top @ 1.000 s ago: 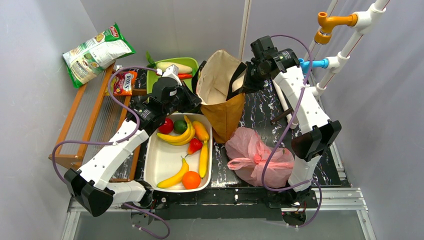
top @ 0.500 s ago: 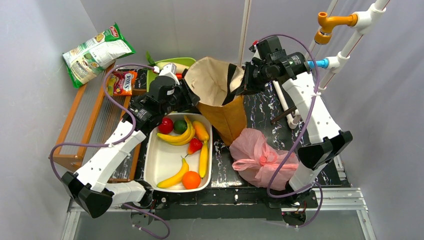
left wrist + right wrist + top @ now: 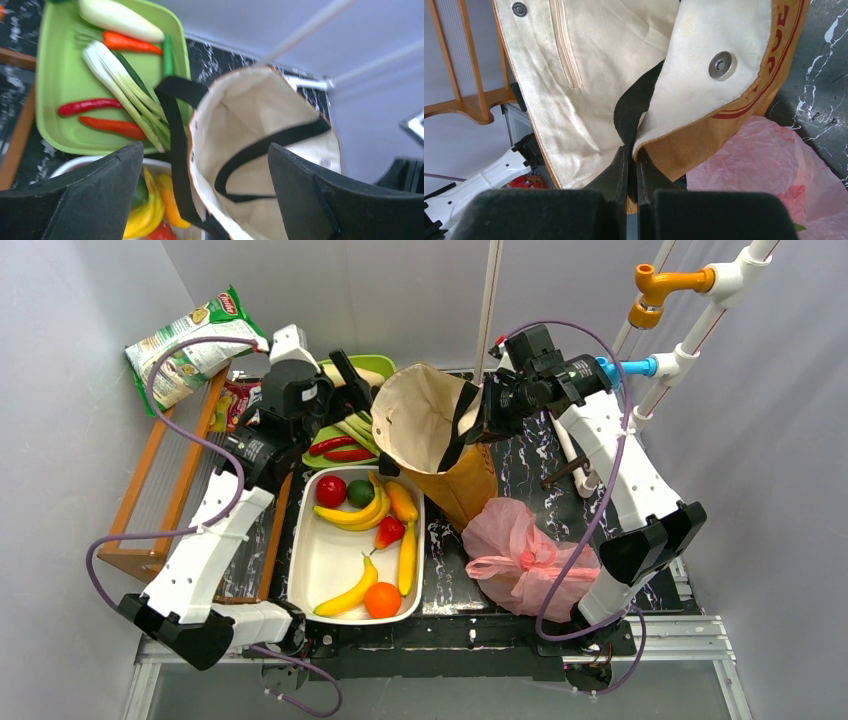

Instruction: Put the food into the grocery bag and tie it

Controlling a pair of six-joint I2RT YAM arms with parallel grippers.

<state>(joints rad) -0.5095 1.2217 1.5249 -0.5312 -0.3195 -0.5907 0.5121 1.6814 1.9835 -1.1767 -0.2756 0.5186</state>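
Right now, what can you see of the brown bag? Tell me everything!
The brown bag is a soft-looking tote: tan outside with red lettering, cream lining inside with a sewn pocket, silver snap buttons and two black straps. It stands tilted on the dark table, mouth wide open and looking empty. The right gripper pinches its rim by a strap. The pink bag lies close by its base.
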